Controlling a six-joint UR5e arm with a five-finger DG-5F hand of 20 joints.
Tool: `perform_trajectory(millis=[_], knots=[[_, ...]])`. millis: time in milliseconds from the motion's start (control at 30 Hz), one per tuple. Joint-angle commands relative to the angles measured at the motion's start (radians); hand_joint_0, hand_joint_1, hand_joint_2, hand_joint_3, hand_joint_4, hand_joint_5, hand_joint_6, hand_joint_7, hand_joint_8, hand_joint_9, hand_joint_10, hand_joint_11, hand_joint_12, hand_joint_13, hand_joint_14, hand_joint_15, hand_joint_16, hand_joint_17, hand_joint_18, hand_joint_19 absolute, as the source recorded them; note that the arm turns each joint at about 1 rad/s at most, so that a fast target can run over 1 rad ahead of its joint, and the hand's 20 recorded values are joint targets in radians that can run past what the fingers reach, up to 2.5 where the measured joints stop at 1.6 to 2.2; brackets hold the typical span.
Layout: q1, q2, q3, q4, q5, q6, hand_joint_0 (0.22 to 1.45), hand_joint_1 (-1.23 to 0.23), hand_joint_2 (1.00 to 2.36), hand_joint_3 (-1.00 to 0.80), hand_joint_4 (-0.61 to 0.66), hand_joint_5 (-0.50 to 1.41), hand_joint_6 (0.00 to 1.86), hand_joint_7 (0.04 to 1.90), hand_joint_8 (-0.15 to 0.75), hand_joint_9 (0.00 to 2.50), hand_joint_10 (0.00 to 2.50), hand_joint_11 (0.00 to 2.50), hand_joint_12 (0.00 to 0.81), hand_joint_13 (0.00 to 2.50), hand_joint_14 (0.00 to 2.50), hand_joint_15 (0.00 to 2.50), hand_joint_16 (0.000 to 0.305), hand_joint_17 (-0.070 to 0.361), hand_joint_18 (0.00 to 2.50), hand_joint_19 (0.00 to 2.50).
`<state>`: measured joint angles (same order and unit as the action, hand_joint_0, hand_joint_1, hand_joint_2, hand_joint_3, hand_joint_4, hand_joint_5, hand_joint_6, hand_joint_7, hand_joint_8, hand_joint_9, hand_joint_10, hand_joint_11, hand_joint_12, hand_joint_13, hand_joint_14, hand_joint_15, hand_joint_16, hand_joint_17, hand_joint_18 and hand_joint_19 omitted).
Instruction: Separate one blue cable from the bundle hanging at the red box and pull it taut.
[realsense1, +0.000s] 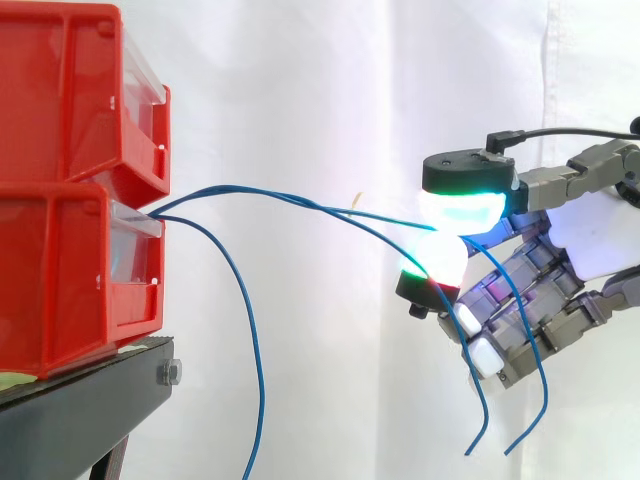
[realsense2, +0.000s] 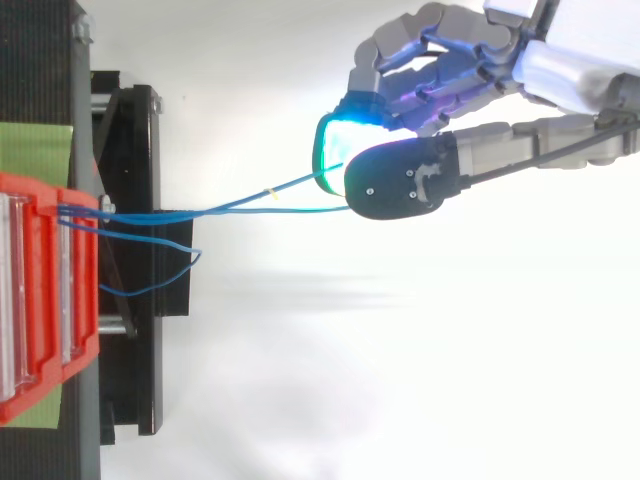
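Farther from us than the red box is the hand (realsense1: 600, 235), reaching in from the right with its thumb on top and a finger beneath. Their glowing pads (realsense1: 462, 208) are pressed together, and the rest of the fingers curl under the palm. We see it pinching one of two blue cables (realsense2: 300, 210) between those pads, so it is grasping a single strand, not a pair. Behind the pinch, the free ends (realsense1: 480, 420) of both run down past the curled fingers and hang below the hand.

From the hand the two cables run leftward through open air, close together and crossing once, with a slight arch. They are not drawn quite straight. They enter the red box (realsense1: 70, 280) at its front lip, where the lower bin meets the bin stacked on it. A third cable (realsense1: 253, 340) leaves the same spot and droops freely, well apart from the hand. The box sits on a black stand (realsense1: 80, 420), and the white curtain (realsense1: 330, 90) hangs behind.
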<state>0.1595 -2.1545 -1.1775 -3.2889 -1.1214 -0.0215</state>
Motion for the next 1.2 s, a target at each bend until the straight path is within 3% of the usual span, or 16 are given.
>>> perform_trajectory(millis=[0, 467, 733, 1167], knots=[[0.0, -0.001, -0.001, 0.0, 0.0, 0.0, 0.71, -0.72, 1.02, -0.26, -0.11, -0.22, 0.93, 1.02, 0.336, 0.6, 0.0, 1.44, 0.322, 0.82, 0.02, 0.66, 0.036, 0.081, 0.51, 0.22], [0.0, 0.001, 0.001, 0.0, 0.0, 0.0, 0.71, -0.71, 1.02, -0.26, -0.11, -0.22, 0.93, 1.03, 0.327, 0.57, 0.38, 1.35, 0.327, 0.95, 0.02, 0.88, 0.035, 0.079, 0.55, 0.28], [0.0, 0.001, -0.001, 0.0, 0.0, 0.0, 0.71, -0.71, 1.02, -0.26, -0.12, -0.22, 0.93, 1.03, 0.329, 0.59, 0.17, 1.4, 0.333, 0.91, 0.02, 0.82, 0.036, 0.081, 0.54, 0.27], [0.0, 0.001, 0.001, 0.0, 0.0, 0.0, 0.71, -0.71, 1.02, -0.26, -0.12, -0.22, 0.93, 1.03, 0.33, 0.59, 0.11, 1.42, 0.334, 0.89, 0.02, 0.81, 0.036, 0.081, 0.53, 0.27]])
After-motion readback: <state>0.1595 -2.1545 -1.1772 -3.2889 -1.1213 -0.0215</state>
